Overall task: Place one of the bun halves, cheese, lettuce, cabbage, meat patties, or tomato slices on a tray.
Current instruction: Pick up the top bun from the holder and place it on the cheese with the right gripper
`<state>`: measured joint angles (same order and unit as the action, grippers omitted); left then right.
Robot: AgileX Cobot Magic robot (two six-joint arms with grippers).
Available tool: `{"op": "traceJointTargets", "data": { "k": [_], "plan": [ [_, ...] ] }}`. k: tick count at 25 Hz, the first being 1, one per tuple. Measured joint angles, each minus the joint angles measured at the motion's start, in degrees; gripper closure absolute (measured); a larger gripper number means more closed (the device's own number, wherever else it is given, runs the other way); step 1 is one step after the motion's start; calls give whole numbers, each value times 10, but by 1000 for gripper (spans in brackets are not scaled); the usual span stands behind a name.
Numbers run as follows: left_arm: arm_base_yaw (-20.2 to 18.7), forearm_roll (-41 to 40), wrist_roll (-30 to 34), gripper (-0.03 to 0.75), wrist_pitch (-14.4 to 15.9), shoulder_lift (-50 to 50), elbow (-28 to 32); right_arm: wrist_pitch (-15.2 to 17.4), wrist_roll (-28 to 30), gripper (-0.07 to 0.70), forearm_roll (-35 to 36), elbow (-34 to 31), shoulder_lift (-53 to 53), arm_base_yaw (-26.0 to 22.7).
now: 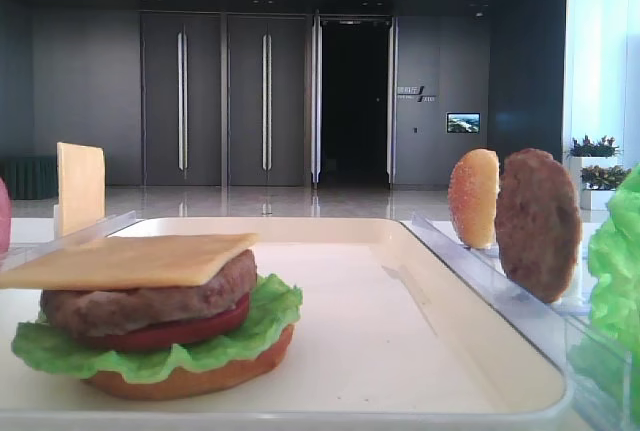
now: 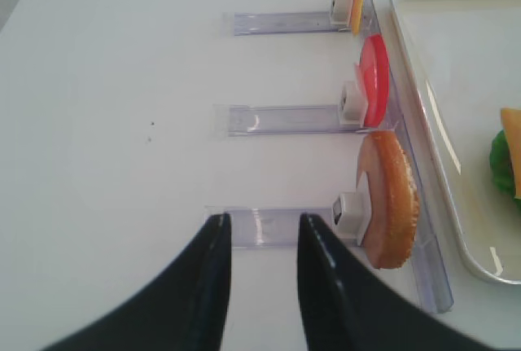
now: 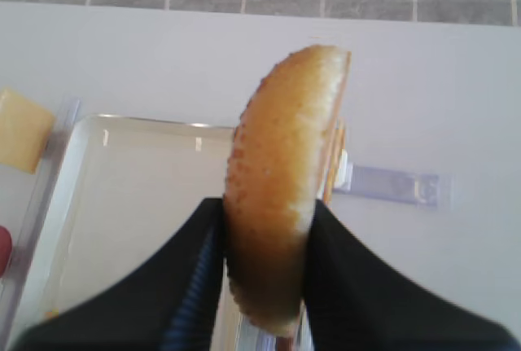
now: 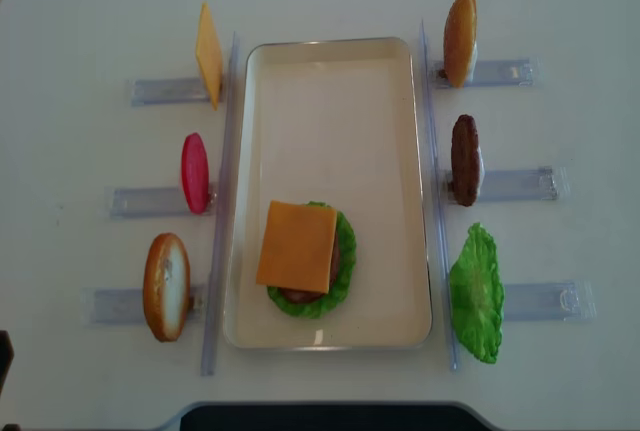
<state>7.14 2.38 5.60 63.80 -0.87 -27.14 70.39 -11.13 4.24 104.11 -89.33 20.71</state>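
In the right wrist view my right gripper (image 3: 267, 206) is shut on a sesame bun half (image 3: 285, 164). The bun half is held up in the air, and another stands behind it in its clear rack slot, beside the cream tray (image 3: 138, 196). From overhead that other bun half (image 4: 460, 39) stands at the tray's (image 4: 330, 43) far right corner, and no arm shows there. On the tray sits a stack with cheese (image 4: 296, 245) on top, over a patty (image 1: 150, 301), a tomato slice (image 1: 200, 329), lettuce (image 1: 250, 336) and a bun base (image 1: 190, 376). My left gripper (image 2: 263, 221) hovers open over the table, holding nothing.
Clear racks line both long sides of the tray. The left rack holds a cheese slice (image 4: 208, 55), a tomato slice (image 4: 194, 172) and a bun (image 4: 166, 286), which stands just right of my left fingers. On the right rack stand a bun half, a patty (image 4: 465, 159) and lettuce (image 4: 476, 294).
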Motion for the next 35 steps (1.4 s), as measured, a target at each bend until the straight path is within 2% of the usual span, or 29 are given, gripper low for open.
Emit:
{"op": "traceJointTargets", "data": {
  "k": [14,23,27,35],
  "plan": [
    [0,0,0,496,0,0,0,0,-17,392,2,-285,251,0],
    [0,0,0,496,0,0,0,1,-41,392,41,-439,388,0],
    [0,0,0,496,0,0,0,2,-45,392,46,-473,440,0],
    [0,0,0,496,0,0,0,3,-46,392,49,-477,444,0]
  ]
}}
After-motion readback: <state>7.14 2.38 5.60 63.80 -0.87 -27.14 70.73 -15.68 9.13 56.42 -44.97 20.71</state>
